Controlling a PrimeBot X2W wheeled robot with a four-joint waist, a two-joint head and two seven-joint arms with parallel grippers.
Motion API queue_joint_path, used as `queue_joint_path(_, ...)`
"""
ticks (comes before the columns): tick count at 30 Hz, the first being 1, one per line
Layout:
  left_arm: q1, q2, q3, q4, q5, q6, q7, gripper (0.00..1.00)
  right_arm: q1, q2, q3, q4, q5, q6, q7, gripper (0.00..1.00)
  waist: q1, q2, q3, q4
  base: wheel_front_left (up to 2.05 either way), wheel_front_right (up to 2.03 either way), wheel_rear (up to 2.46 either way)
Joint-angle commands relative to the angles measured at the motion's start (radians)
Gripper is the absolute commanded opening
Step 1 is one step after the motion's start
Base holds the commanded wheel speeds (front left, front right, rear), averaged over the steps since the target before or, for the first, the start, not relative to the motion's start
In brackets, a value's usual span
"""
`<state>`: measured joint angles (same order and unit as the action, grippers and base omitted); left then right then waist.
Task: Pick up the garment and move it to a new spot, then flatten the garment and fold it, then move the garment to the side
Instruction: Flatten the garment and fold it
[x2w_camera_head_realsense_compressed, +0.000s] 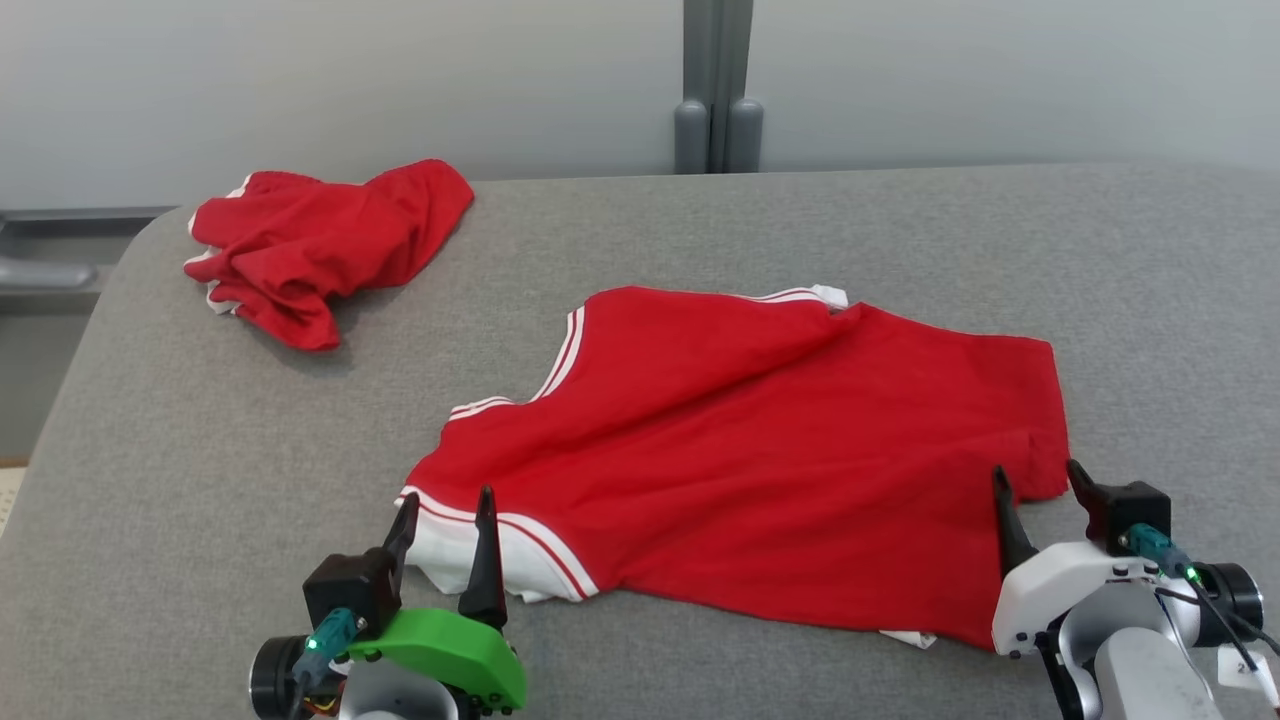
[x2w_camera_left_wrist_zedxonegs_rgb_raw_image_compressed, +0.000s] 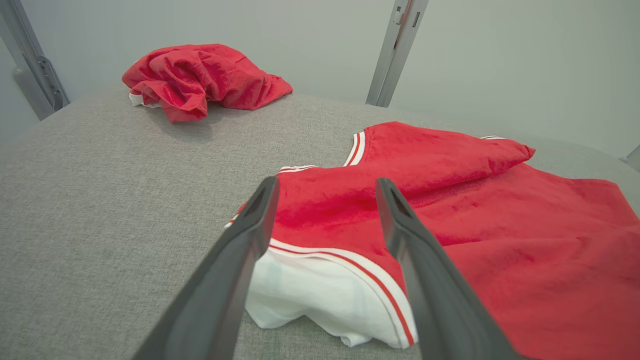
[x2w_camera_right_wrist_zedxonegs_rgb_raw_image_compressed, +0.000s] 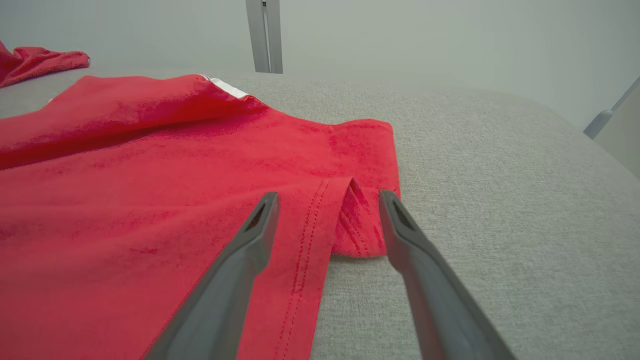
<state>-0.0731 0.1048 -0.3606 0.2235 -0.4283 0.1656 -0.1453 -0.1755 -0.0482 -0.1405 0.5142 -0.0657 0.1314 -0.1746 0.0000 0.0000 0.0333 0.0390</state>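
Red jersey (x2w_camera_head_realsense_compressed: 760, 450) lying mostly flat across the middle of the grey padded surface (x2w_camera_head_realsense_compressed: 900, 230), with an open gripper at each near corner.
The left gripper (x2w_camera_head_realsense_compressed: 448, 500) has its fingers spread apart and holds nothing, one finger on either side of the jersey's white-trimmed near-left corner. The right gripper (x2w_camera_head_realsense_compressed: 1036, 472) is likewise spread and empty, its fingers flanking the slit hem corner at the near right. A crumpled red garment (x2w_camera_head_realsense_compressed: 320, 245) lies well apart at the surface's far left.
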Motion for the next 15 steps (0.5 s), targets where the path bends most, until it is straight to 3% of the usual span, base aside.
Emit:
queue_joint_path(1, 0.002, -0.004, -0.007, -0.007, 0.007, -0.005, -0.006, 1.0, -0.032, -0.004, -0.021, 0.031, -0.018, -0.001, 0.021, 1.0, 0.0, 0.0, 0.031, 0.041, 0.0, 0.0, 0.0)
queue_joint_path(5, -0.016, -0.008, -0.014, -0.012, 0.011, 0.0, -0.01, 1.0, -0.099, -0.007, -0.05, 0.134, -0.039, -0.002, 0.076, 1.0, 0.0, 0.0, 0.058, 0.082, 0.0, 0.0, 0.0)
queue_joint_path(6, -0.018, -0.008, -0.013, -0.013, 0.01, 0.002, -0.012, 1.0, -0.11, -0.009, -0.053, 0.153, -0.033, -0.001, 0.088, 0.81, 0.0, 0.0, 0.062, 0.089, 0.0, 0.0, 0.0)
queue_joint_path(7, -0.021, -0.007, -0.014, -0.015, 0.01, 0.003, -0.014, 1.0, -0.125, -0.014, -0.064, 0.176, -0.026, -0.002, 0.105, 0.47, 0.0, 0.0, 0.068, 0.098, 0.0, 0.0, 0.0)
queue_joint_path(8, -0.022, -0.006, -0.012, -0.016, 0.01, 0.003, -0.014, 1.0, -0.139, -0.019, -0.064, 0.191, -0.022, -0.001, 0.112, 0.29, 0.0, 0.0, 0.072, 0.105, 0.0, 0.0, 0.0)
queue_joint_path(9, -0.025, -0.005, -0.011, -0.019, 0.01, 0.004, -0.019, 1.0, -0.16, -0.023, -0.068, 0.199, -0.011, -0.001, 0.109, 0.0, 0.0, 0.0, 0.077, 0.114, 0.0, 0.0, 0.0)
queue_joint_path(15, -0.035, -0.001, 0.004, -0.035, 0.0, 0.01, -0.042, 1.0, -0.264, -0.081, -0.075, 0.22, 0.007, -0.001, 0.096, 0.0, 0.0, 0.0, 0.106, 0.145, 0.0, 0.0, 0.0)
